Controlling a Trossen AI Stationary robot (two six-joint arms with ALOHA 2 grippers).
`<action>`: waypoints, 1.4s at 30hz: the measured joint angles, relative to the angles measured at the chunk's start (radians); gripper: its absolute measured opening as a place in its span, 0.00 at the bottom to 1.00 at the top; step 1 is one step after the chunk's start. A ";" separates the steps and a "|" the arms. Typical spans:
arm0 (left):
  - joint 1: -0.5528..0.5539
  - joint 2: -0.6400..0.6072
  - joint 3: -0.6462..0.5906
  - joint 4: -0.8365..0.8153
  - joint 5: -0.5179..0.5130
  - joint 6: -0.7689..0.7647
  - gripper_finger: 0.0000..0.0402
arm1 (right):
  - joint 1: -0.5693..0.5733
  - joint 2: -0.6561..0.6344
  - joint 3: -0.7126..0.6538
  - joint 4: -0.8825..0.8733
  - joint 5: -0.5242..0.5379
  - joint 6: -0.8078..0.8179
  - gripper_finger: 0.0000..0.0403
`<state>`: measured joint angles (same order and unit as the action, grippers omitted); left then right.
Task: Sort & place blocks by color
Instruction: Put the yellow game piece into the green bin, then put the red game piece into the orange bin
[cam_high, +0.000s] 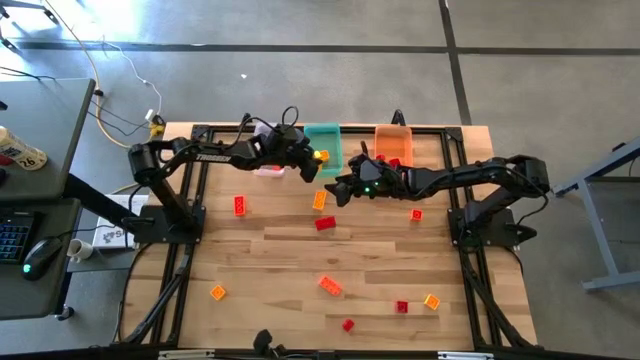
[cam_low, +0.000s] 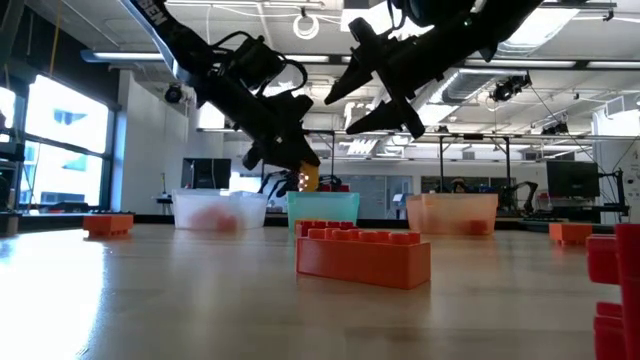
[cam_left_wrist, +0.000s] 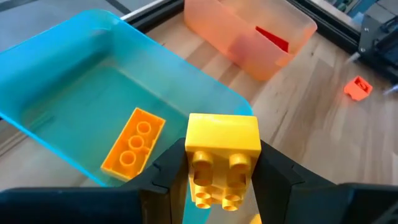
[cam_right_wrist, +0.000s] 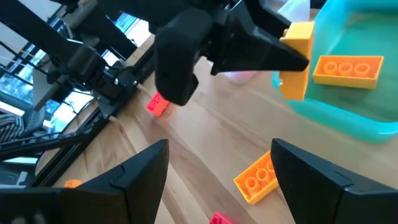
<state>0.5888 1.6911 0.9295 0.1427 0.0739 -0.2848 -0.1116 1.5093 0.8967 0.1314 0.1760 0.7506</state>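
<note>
Presently, the left gripper (cam_left_wrist: 224, 180) is clamped on a yellow block (cam_left_wrist: 222, 158), poised at the near rim of the teal bin (cam_left_wrist: 74, 68), where an oblong yellow-orange block (cam_left_wrist: 134, 148) already lies. The step in hand is judged to be the deposit: next, carry slightly inward over the bin and release. The right gripper (cam_right_wrist: 217, 165) stands empty with jaws spread above an orange block (cam_right_wrist: 258, 179) on the bench (cam_high: 280, 250), just before the bins. Beyond sits the orange bin (cam_left_wrist: 249, 34).
</note>
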 joint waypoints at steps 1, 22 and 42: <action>0.000 0.008 0.000 0.009 -0.004 0.000 0.29 | 0.000 0.000 0.000 -0.006 0.000 0.000 0.66; 0.060 0.033 0.000 0.041 -0.029 0.052 0.37 | 0.001 0.000 0.000 -0.018 -0.058 -0.025 0.66; 0.066 -0.082 0.000 0.029 0.032 0.024 0.55 | -0.006 0.000 0.000 -0.015 -0.218 -0.270 0.66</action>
<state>0.6552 1.6086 0.9292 0.1720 0.1055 -0.2605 -0.1181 1.5093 0.8967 0.1162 -0.0419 0.4808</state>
